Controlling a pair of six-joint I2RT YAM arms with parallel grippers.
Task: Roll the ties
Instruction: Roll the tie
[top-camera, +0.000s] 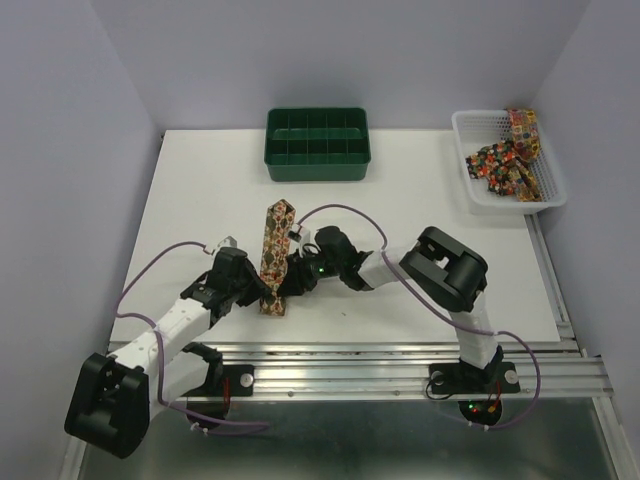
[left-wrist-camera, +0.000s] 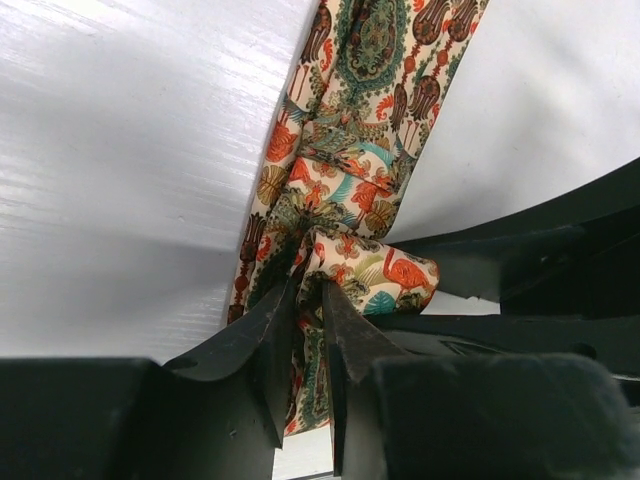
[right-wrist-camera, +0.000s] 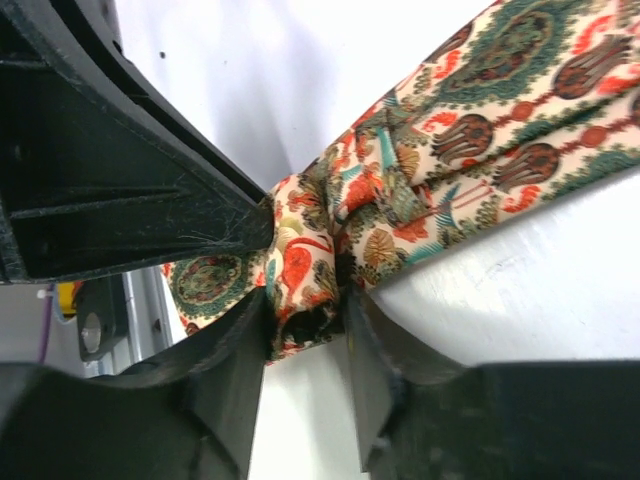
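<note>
One tie (top-camera: 277, 235) lies lengthwise on the white table (top-camera: 200, 200), its pointed end far from me and its near end curled into a small roll (left-wrist-camera: 375, 275). My left gripper (top-camera: 262, 293) comes in from the left. Its jaws (left-wrist-camera: 310, 290) are pinched on a fold of the tie just beside the roll. My right gripper (top-camera: 293, 280) comes in from the right and its jaws (right-wrist-camera: 305, 305) sit on either side of the roll (right-wrist-camera: 300, 260), both touching the fabric. More ties (top-camera: 505, 160) lie heaped in the white basket.
A green compartment tray (top-camera: 317, 143) stands at the back centre. The white mesh basket (top-camera: 470, 190) sits at the back right corner. Cables loop over the table beside both arms. A metal rail (top-camera: 400, 365) runs along the near edge.
</note>
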